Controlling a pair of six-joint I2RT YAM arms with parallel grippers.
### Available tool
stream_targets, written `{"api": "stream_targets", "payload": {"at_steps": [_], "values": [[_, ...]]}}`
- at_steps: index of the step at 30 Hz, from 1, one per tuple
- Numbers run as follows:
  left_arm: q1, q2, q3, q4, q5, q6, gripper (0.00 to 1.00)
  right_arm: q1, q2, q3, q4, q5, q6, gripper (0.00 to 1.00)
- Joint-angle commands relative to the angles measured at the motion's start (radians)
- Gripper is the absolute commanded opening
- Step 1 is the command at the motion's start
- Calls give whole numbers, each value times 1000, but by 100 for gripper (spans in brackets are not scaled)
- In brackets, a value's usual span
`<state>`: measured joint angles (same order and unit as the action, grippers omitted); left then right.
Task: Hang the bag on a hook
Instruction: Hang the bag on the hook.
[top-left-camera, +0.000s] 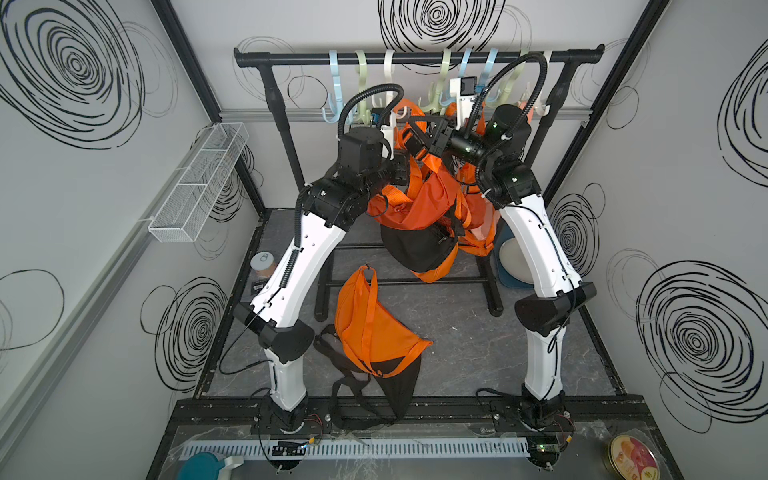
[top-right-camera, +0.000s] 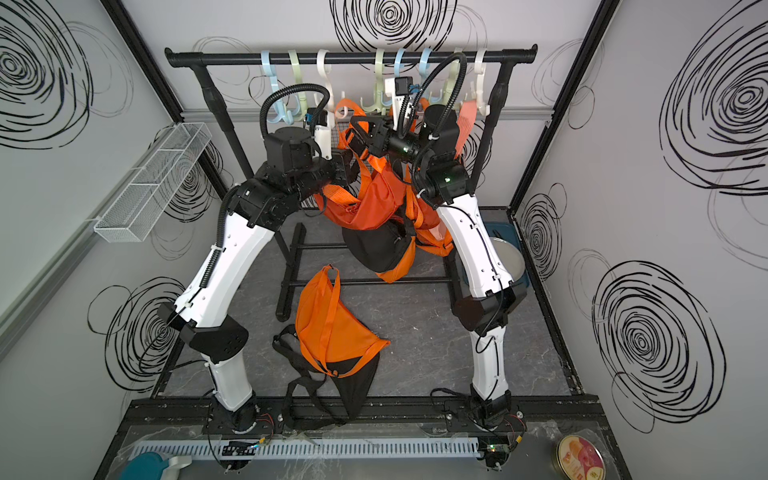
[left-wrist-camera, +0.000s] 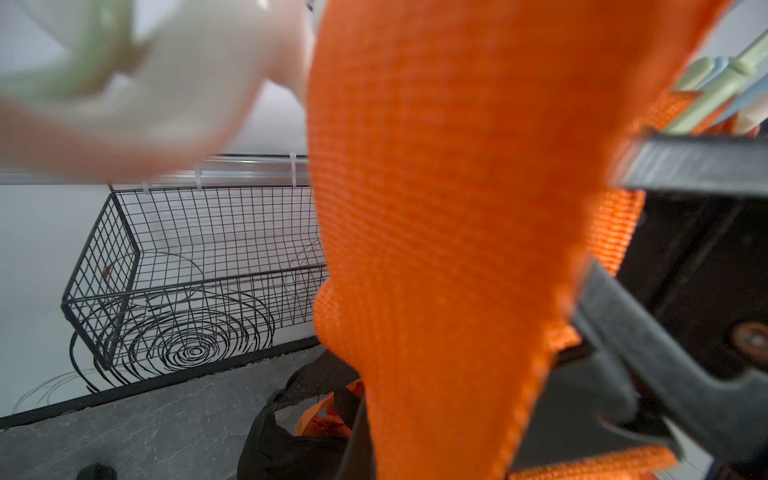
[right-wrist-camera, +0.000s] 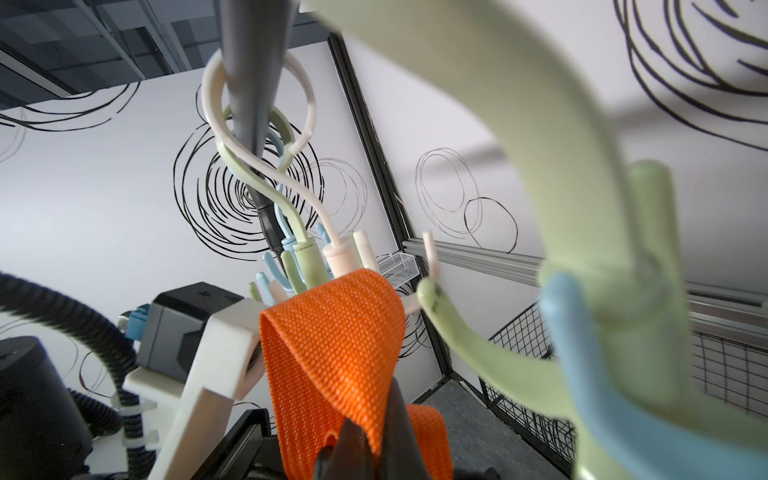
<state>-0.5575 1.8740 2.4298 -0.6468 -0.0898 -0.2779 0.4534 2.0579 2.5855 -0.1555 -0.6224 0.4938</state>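
An orange bag (top-left-camera: 419, 216) with a black bottom hangs in the air below the rack, held up by its orange strap (right-wrist-camera: 332, 353). My right gripper (right-wrist-camera: 374, 432) is shut on that strap just under its raised loop. The loop's top sits among the pastel hooks (top-left-camera: 446, 83) on the black rail (top-left-camera: 415, 58), close to a pale green hook prong (right-wrist-camera: 478, 345); whether it rests on a hook I cannot tell. My left gripper (top-left-camera: 401, 166) is shut on the strap lower down. In the left wrist view the strap (left-wrist-camera: 436, 208) hides its jaws.
A second orange and black bag (top-left-camera: 374, 328) lies on the floor between the arm bases. More orange fabric (top-left-camera: 478, 224) hangs behind the right arm. A white wire basket (top-left-camera: 199, 183) is on the left wall, a black wire basket (left-wrist-camera: 187, 270) on the back wall.
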Motion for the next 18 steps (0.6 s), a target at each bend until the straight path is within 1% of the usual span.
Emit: {"api": "stream_targets", "payload": {"at_steps": [1,3,7,13,18], "values": [[14,14,35,52,18,-17,0,-6,48,47,99,-29,61,0],[19,19,36,47,18,-21,0,-4,81,78,104,-40,82,0],[24,27,37,44,25,-27,0,-3,105,81,117,-28,91,0],[21,36,28,27,37,-25,0,-8,99,73,69,-41,79,0],[13,20,-19,42,36,-17,0,3,28,-37,86,-35,40,0]]}}
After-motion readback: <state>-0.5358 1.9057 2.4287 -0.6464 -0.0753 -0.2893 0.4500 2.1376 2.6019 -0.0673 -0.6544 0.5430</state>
